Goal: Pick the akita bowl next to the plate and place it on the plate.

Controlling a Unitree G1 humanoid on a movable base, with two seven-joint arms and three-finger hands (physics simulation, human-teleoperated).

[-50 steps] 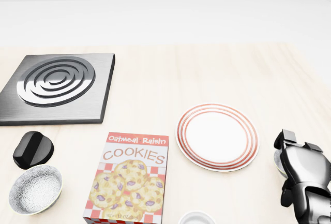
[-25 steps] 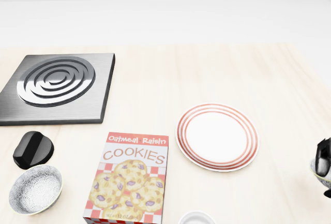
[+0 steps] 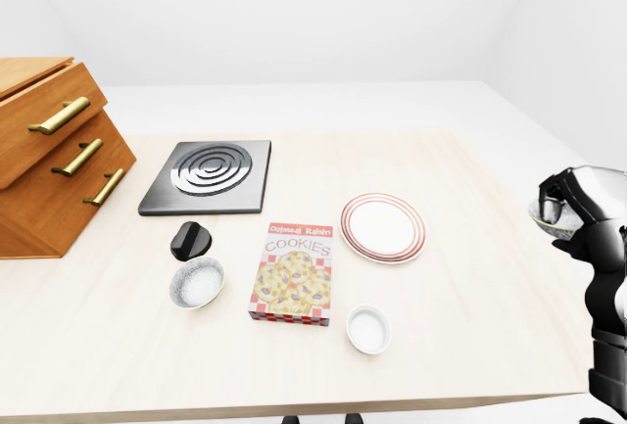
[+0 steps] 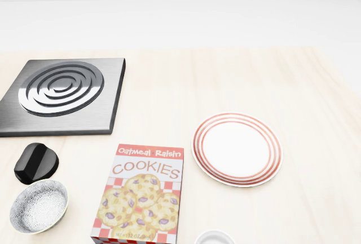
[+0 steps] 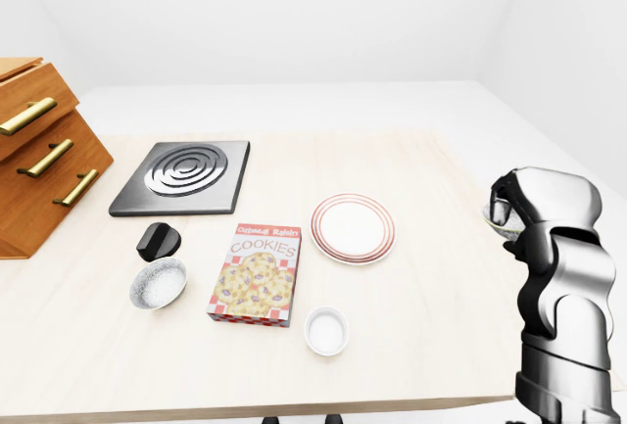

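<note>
Out of the head view's lower right corner since a second ago, and seen only in the eye views: right hand point(image 5: 537, 204), near the right edge of the table point(image 3: 470, 199), fingers clamped on the bowl point(image 3: 549, 220). Bowl gripped at the rim, well apart from the plate point(image 3: 383, 227). On the light wooden table, from big to small: drawer chest point(image 3: 49, 160) with brass handles at far left; dark square hob point(image 3: 208, 175) with ringed burner beside it; cookie box point(image 3: 294, 272) lying flat, just left of the red-ringed plate; speckled bowl point(image 3: 196, 282) left of the box; white dish point(image 3: 368, 329) below the plate; black knob point(image 3: 191, 240) just above the speckled bowl.
</note>
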